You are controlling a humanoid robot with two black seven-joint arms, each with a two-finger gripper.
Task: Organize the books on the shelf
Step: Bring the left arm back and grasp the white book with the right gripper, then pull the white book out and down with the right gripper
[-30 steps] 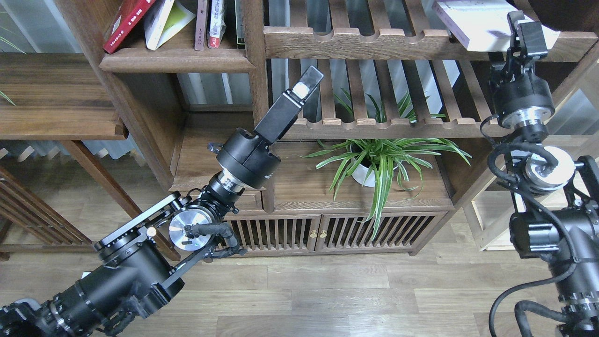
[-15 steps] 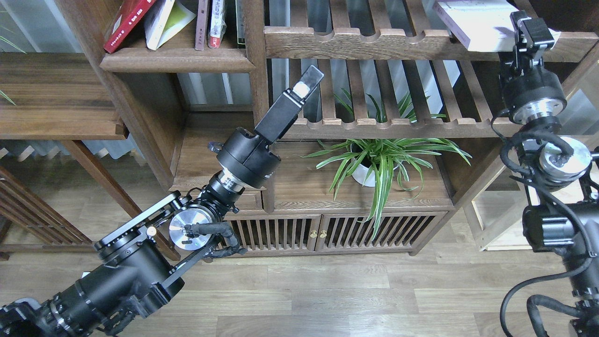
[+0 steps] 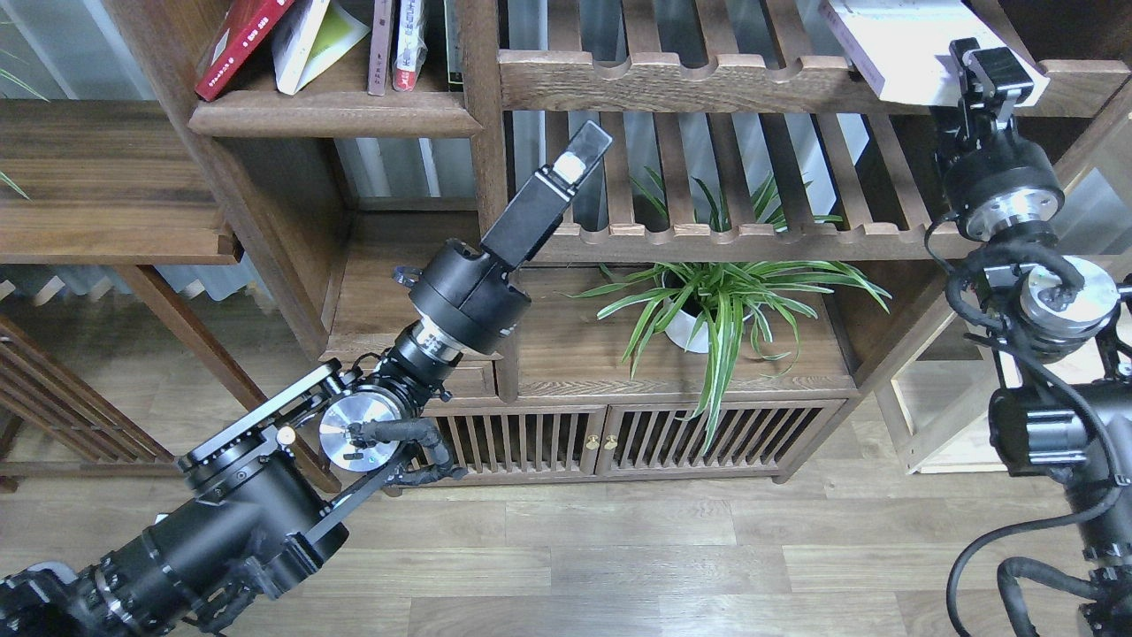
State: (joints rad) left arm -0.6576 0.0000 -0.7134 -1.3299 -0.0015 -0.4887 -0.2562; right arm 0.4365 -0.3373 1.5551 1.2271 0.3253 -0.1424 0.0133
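The thick white, pale-lavender book [image 3: 902,44] lies flat on the upper slatted rack at the top right, its corner over the front rail. My right gripper [image 3: 986,69] reaches up to that front corner, and its fingers clamp the book's edge. The red book [image 3: 237,44] and the yellow-green book [image 3: 318,35] lean on the dark wooden shelf [image 3: 336,115] at the top left. My left gripper [image 3: 579,159] points up and right in front of the bookcase post, apart from every book. It is seen side-on, so its fingers cannot be told apart.
Two thin books [image 3: 396,44] stand upright on the shelf next to the post [image 3: 482,133]. A second slatted rack [image 3: 725,237] runs below the first. A potted spider plant [image 3: 707,310] stands on the cabinet top [image 3: 575,354]. A pale shelving unit [image 3: 937,416] is at the right.
My right gripper was already at the white book's front corner, then moved slightly down and left, and the book's corner shifted with it. The left arm has not moved.
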